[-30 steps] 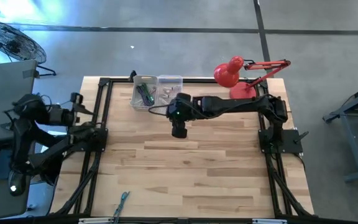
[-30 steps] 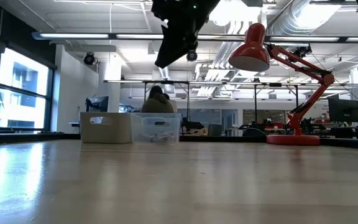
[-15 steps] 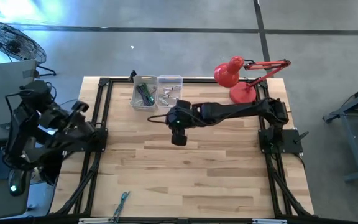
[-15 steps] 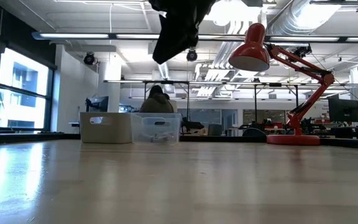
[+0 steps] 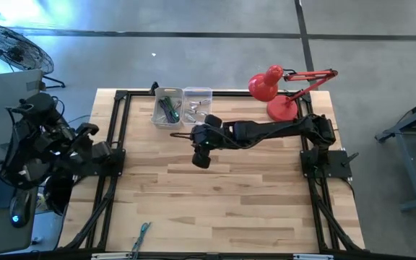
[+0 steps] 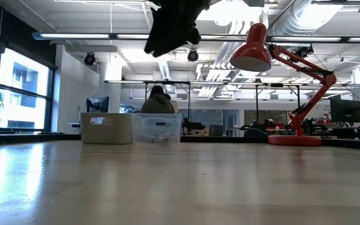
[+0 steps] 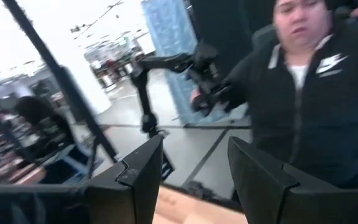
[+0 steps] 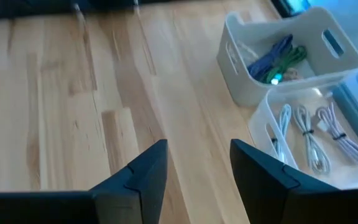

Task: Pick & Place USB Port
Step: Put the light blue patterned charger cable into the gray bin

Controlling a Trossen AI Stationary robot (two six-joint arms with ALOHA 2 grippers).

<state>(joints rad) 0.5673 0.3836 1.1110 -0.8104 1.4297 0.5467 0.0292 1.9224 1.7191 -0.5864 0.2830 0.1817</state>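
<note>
Two small bins stand at the table's far edge. The white bin [image 5: 167, 108] [image 8: 288, 56] holds blue and green cables, and the clear bin [image 5: 197, 105] [image 8: 312, 140] beside it holds white USB cables. My right gripper [image 5: 201, 159] [image 8: 194, 180] [image 6: 167, 28] hovers high above bare wood, just on the near side of the bins; it is open with nothing between its fingers. My left gripper [image 5: 92, 137] [image 7: 194, 180] is off the table's left edge, open and empty, pointing into the room.
A red desk lamp [image 5: 273, 87] [image 6: 280, 94] stands at the far right corner. A small teal object [image 5: 143, 235] lies by the near edge. A black frame [image 5: 118, 130] borders the table. A person [image 7: 309, 81] stands in front of the left wrist camera.
My right gripper has drifted toward the table's left and near edges, away from the bins, staying high and open. My left arm has swung and shifted beside the table's left edge.
</note>
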